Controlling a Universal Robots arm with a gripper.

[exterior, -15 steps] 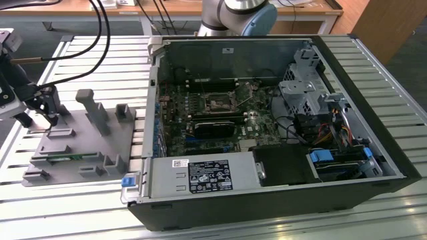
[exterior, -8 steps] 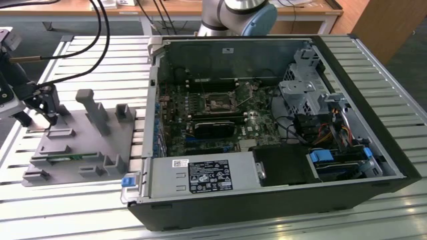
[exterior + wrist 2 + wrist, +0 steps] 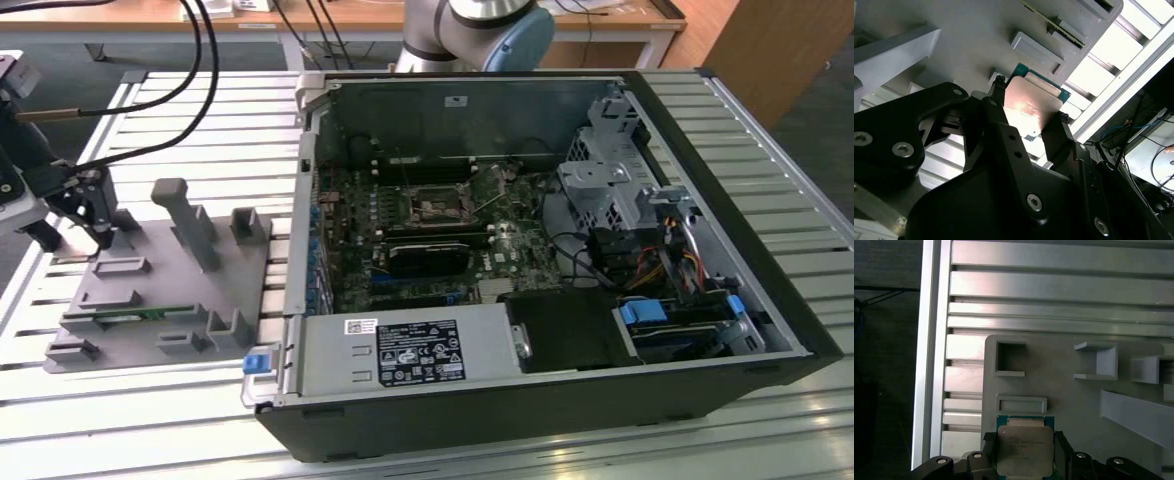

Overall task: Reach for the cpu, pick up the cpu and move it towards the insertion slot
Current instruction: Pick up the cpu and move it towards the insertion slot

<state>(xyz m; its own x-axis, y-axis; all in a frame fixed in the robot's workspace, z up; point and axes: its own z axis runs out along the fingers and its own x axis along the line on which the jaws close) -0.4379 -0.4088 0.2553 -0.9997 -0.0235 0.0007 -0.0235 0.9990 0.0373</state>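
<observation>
Grips with the claw (image 3: 76, 236): black fingers (image 3: 1004, 135) pressed against two opposite edges of the cpu (image 3: 1024, 452), clamped firmly on it. Shows, in both wrist views, the cpu's silvery lid facing the cameras, a green rim peeking out at the edge farthest from the claw's body. Hangs right over the grey fixture (image 3: 180, 290), at its end toward the exterior view's left; the chip is held clear above the fixture's plate, not touching it.

Just beyond the fingertips, in the first wrist view: a shallow rectangular pocket (image 3: 1021, 404), then a deeper square pocket (image 3: 1010, 357). Farther along the fixture from the claw: upright grey posts (image 3: 187, 225) and a thin green memory stick (image 3: 144, 313) lying low near the far edge. Under all of it: the slatted metal counter (image 3: 187, 125).

Well apart from the claw, toward the exterior view's right: an open computer case (image 3: 787, 300) lying on its side, motherboard exposed. Near the board's middle: the insertion slot (image 3: 437, 207), shiny frame around a dark centre, with a long black card (image 3: 430, 255) just beside it. Behind the case: the arm's base (image 3: 481, 30).
</observation>
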